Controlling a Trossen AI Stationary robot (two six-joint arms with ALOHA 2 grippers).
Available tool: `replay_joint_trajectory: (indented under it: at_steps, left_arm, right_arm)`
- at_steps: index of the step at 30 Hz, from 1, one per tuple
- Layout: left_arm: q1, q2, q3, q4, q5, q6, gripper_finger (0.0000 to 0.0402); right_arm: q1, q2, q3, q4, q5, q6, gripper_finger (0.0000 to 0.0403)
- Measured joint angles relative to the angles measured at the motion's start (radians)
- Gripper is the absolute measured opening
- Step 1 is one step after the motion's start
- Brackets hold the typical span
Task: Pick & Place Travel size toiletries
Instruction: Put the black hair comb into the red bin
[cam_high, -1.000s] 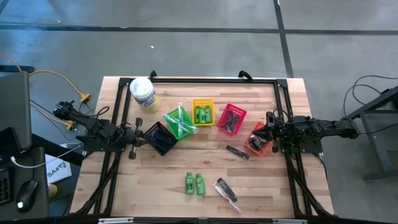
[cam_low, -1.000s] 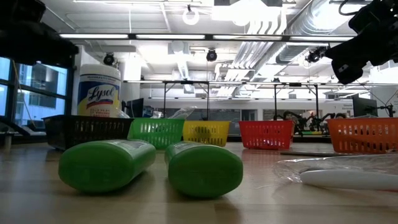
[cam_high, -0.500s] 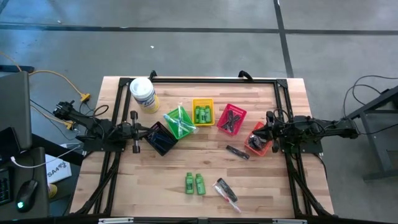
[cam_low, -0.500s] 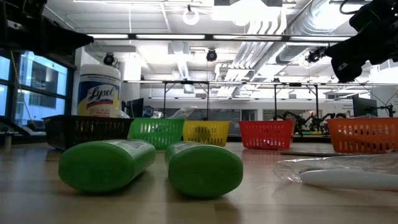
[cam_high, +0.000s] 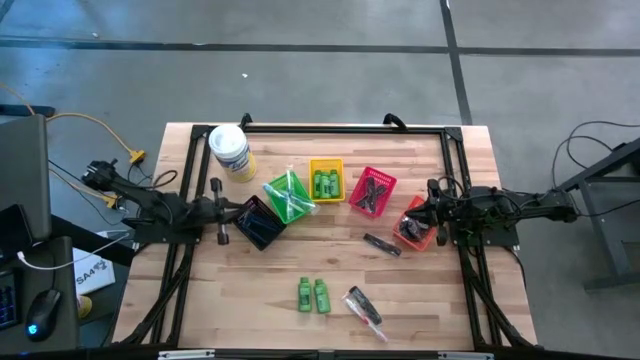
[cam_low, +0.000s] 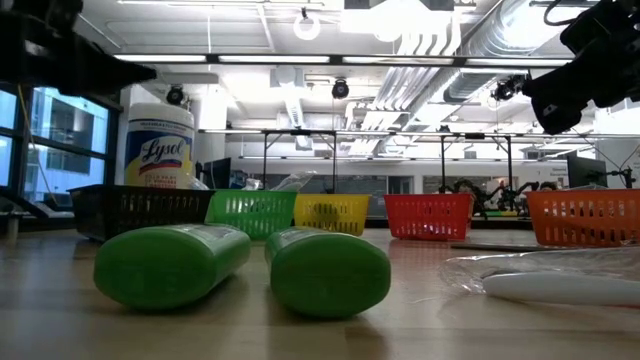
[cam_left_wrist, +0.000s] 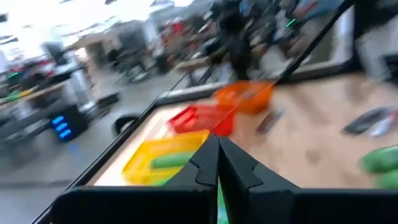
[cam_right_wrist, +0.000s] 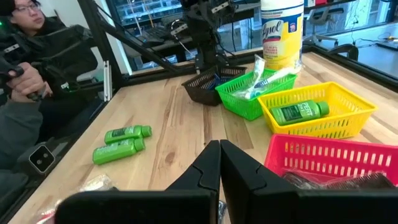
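Two bright green mini bottles (cam_high: 312, 295) lie on their sides near the table's near edge, close up in the low view (cam_low: 170, 265). A clear packet with a razor (cam_high: 365, 307) lies to their right, and a dark comb (cam_high: 382, 245) lies near the orange basket (cam_high: 415, 228). Other toiletries lie in the yellow basket (cam_high: 326, 181), green basket (cam_high: 290, 197) and red basket (cam_high: 372, 192). My left gripper (cam_high: 222, 215), shut (cam_left_wrist: 217, 163), hovers beside the black basket (cam_high: 258, 222). My right gripper (cam_high: 430, 215), shut (cam_right_wrist: 219, 165), hovers over the orange basket.
A white tub with a yellow label (cam_high: 230, 152) stands at the far left of the table. A black frame (cam_high: 340, 127) runs along the far edge and down both sides. A person (cam_right_wrist: 25, 68) sits beyond the table's near edge. Bare wood lies around the green bottles.
My left gripper has shifted a little toward the black basket and turned about its wrist; its wrist view is blurred by motion. The bottles, packet, comb and baskets have not moved.
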Motion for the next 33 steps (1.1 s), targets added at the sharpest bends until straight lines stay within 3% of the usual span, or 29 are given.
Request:
replay_joint_trajectory:
  at_steps: [3,10,21,33]
  left_arm:
    - [0.001,0.061,0.0,0.015,-0.055,-0.008,0.0]
    - [0.0,0.158,0.0,0.016,-0.054,-0.001,0.0]
    - [0.0,0.173,0.0,0.009,-0.044,0.012,0.0]
    - [-0.001,0.171,0.0,0.06,-0.065,0.202,0.0]
  right_arm:
    - [0.0,0.004,0.0,-0.001,-0.004,-0.004,0.0002]
    - [0.0,0.024,0.0,-0.001,-0.002,-0.008,0.0002]
    - [0.0,0.073,0.0,-0.002,0.001,-0.067,0.0002]
    - [0.0,0.082,0.0,-0.002,0.001,-0.066,0.0002]
